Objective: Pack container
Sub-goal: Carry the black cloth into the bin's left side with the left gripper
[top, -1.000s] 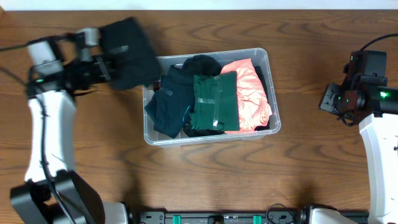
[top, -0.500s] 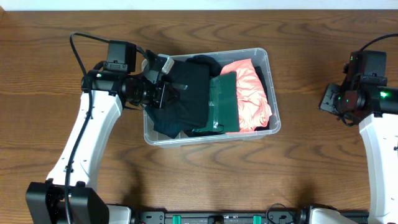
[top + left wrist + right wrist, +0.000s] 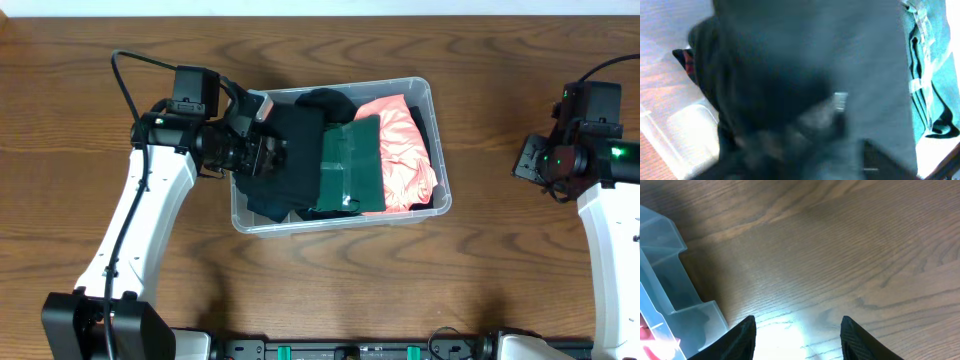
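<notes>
Container (image 3: 441, 160) sits mid-tabletop (image 3: 120, 40), between the two arms, its long side running left to right. Nearest inside it, at the left corner, lies a navy garment (image 3: 262, 198). Beyond are a green garment (image 3: 348, 165) at centre and a coral garment (image 3: 402, 150) at right.

The left arm rises from the near edge with its forearm bent rightward. The left tool (image 3: 262, 150) hangs over the container's left end, and a black garment (image 3: 298, 140) is spread from it across the pile. The wrist view is blurred and filled with dark cloth, but the fingers now stand apart.

Judged step: placing the black garment. The next move calls for a clean lift without snagging cloth.

Right tool (image 3: 800, 340), fingers spread and empty, hangs over bare wood just right of the container.
</notes>
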Robot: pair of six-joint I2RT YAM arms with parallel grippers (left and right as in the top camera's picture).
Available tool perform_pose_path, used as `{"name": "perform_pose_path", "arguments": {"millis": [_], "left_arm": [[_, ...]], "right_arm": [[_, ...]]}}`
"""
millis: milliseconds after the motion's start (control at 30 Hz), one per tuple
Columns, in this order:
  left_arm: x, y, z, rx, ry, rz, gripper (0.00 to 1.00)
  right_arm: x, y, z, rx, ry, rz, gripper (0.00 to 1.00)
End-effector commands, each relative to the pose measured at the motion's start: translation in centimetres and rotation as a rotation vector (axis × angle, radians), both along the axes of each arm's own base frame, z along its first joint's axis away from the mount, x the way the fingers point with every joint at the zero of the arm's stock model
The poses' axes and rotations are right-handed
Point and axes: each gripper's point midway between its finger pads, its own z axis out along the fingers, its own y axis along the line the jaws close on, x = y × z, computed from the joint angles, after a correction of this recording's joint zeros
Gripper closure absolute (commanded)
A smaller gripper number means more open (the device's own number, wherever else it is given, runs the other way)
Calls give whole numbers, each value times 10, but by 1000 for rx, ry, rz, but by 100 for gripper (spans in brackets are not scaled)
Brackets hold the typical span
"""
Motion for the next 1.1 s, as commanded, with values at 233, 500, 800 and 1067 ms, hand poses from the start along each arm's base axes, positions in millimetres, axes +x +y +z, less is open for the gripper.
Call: {"name": "perform_pose_path", "arguments": {"millis": [233,500,800,1067], "left_arm": [[25,27,49,121,-176,142,2],[68,13,109,89,-481,144,2],[76,-32,-2,142,-209,21,2],[62,-30,-93,201,67,31,2]], "right_arm": [[1,-2,3,-5,-5,7,48],[2,-2,4,-6,-10,7,48],[1,-2,3,-5,-7,7,47],[1,-2,3,-5,-5,7,48]]}}
